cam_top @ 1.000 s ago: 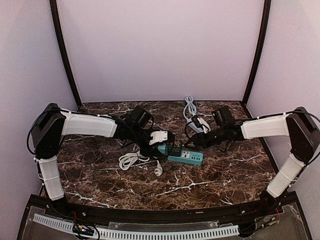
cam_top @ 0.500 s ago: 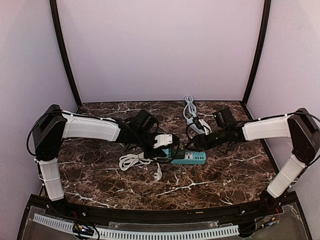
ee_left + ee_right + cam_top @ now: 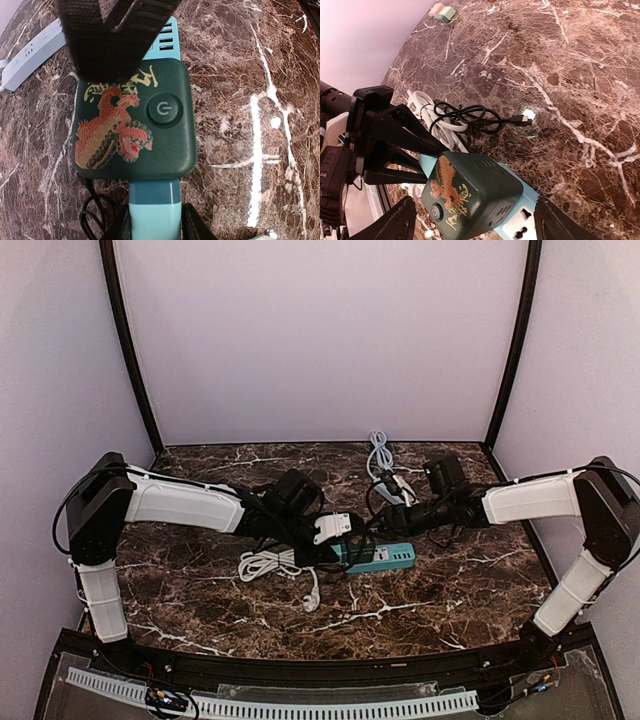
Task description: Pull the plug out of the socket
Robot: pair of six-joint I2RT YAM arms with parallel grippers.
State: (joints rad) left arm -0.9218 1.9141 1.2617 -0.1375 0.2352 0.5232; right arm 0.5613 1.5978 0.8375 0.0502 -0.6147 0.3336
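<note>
A dark green cube plug (image 3: 132, 120) with a red dragon and a power button sits plugged into a teal socket strip (image 3: 154, 210). In the top view the strip (image 3: 390, 558) lies mid-table with the cube (image 3: 358, 545) at its left end. My left gripper (image 3: 154, 222) is shut on the strip's end, one finger (image 3: 195, 225) on each side. My right gripper (image 3: 475, 220) is open, its fingers (image 3: 395, 222) spread wide on either side of the cube (image 3: 475, 192), not touching it. From above, the left gripper (image 3: 338, 538) and right gripper (image 3: 385, 528) flank the cube.
A coiled white cable (image 3: 265, 562) with a white plug (image 3: 312, 598) lies left of the strip. A black USB cable (image 3: 470, 115) lies beside it. A pale blue strip with cable (image 3: 385, 480) lies at the back. Walls enclose three sides.
The left arm has reached further right and the socket strip has shifted right with it. The right gripper has stayed over the green cube.
</note>
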